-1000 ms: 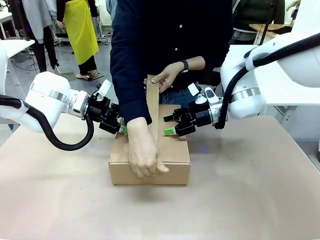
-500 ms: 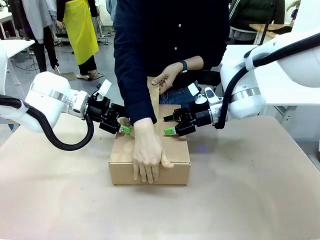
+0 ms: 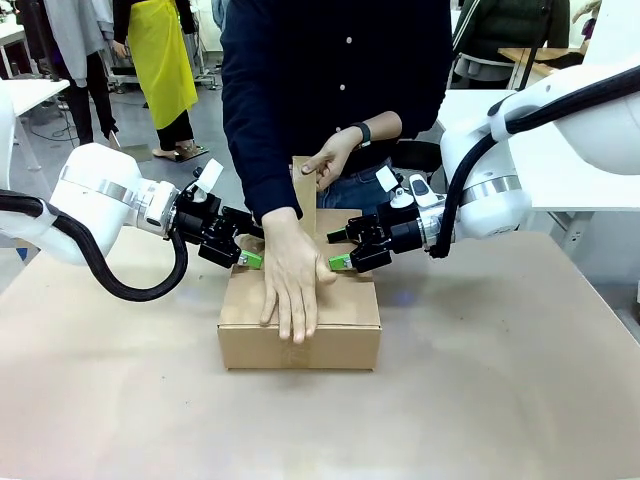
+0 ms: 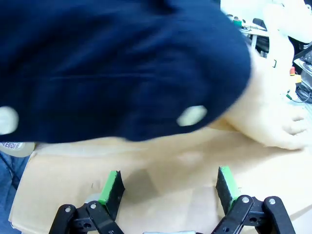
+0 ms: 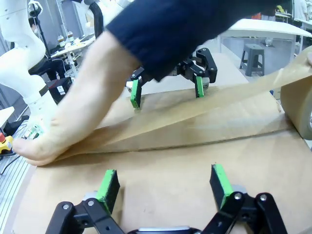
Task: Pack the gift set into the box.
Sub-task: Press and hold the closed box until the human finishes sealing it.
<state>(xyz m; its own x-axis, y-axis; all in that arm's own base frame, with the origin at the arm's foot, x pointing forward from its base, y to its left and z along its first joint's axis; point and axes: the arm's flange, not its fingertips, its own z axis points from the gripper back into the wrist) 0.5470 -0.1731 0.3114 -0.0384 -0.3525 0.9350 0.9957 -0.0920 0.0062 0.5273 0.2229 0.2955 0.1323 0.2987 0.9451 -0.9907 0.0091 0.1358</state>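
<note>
— How do your fingers stand?

— My left gripper [image 3: 247, 259] has its jaws spread wide with nothing between them. In my left wrist view the green pads [image 4: 110, 187] hang just over the top of the box [image 3: 300, 315], near its left edge. My right gripper [image 3: 341, 258] is spread wide too, with nothing in it, and its pads [image 5: 221, 183] sit low over the box top from the other side.

— Do the pads touch the cardboard?

— I cannot tell; they are very near it. From my right wrist I see my own left gripper [image 5: 165, 90] across the lid, facing me.

— And the box itself?

— It sits on the table [image 3: 500, 400] between my two arms, flaps folded shut. Whatever lies inside is hidden from me.

— What is the person doing?

— One hand [image 3: 293, 285] lies flat on the lid, fingers pointing toward me, pressing a strip of brown tape [image 5: 195, 109] down along the middle. The other hand [image 3: 328, 160] is raised behind the box, holding the tape taut where it rises from the far edge. In my right wrist view the roll [image 5: 298, 100] shows at the picture's right side, the strip slanting down from it to the pressing hand [image 5: 73, 117]. A dark sleeve [image 4: 122, 68] covers most of my left wrist view.
</note>
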